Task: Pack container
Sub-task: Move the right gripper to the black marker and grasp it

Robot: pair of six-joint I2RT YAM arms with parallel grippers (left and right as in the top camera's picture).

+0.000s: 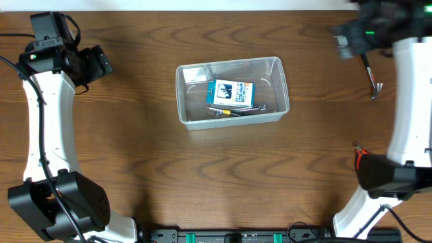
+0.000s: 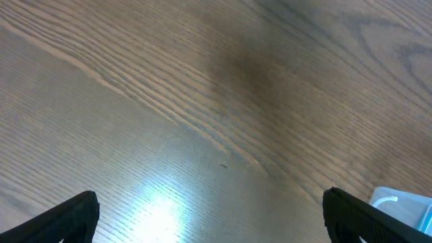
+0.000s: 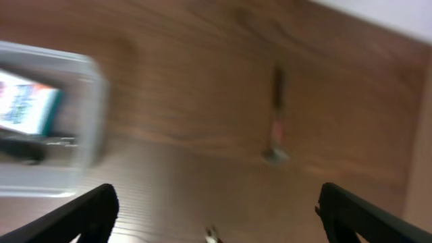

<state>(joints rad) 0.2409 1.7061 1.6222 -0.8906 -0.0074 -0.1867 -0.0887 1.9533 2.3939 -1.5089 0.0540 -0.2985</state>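
The clear container stands in the middle of the table. Inside it lie a blue-and-white box and a slim metal tool with a yellow part. My left gripper hovers far left of the container, open over bare wood, nothing between its fingers. One container corner shows at the lower right of the left wrist view. My right gripper is blurred at the back right, open and empty, its fingers wide apart. A small hammer-like tool lies on the table just below it, seen again as the tool. The container is at the left of the right wrist view.
The two arms' white links rise along the table's left and right sides. A small red-handled tool shows near the right arm's middle. A small shiny object sits at the bottom edge of the right wrist view, too blurred to name.
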